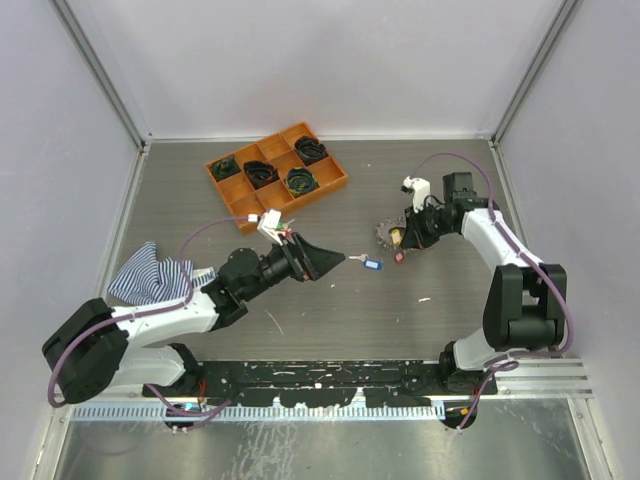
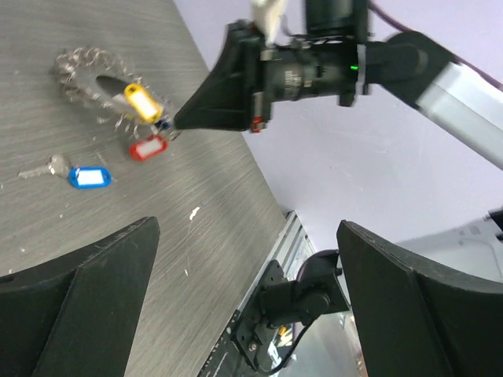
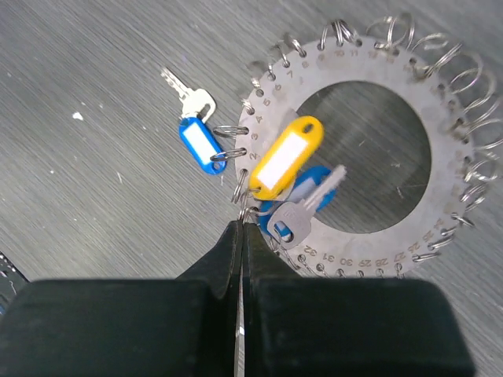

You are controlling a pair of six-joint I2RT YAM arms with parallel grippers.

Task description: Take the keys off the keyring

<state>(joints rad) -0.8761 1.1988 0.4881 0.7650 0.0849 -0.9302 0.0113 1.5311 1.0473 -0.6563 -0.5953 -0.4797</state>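
Grey wood-look table (image 1: 330, 330) fills the floor of a white-walled box. The keyring (image 3: 369, 67) is a round plate with little wire rings all around its edge.

The right arm (image 1: 480, 235) reaches down to the keyring. Its jaws are pressed together, and their tips sit right at the keyring's edge by a small wire ring. I cannot tell if they pinch anything.

A yellow tag (image 3: 287, 157) lies across the keyring, with a blue tag (image 3: 314, 179) and a silver key (image 3: 302, 212) under it. A red tag (image 2: 148, 147) lies just beside the keyring, by the right jaws. One blue-tag key (image 1: 368, 264) lies alone, near the keyring on its left.

The left arm (image 1: 170, 315) points at the keyring from farther left. Its jaws are wide apart and hold nothing.

An orange tray (image 1: 300, 197) sits behind the keyring. A striped cloth (image 1: 150, 275) lies far to its left.
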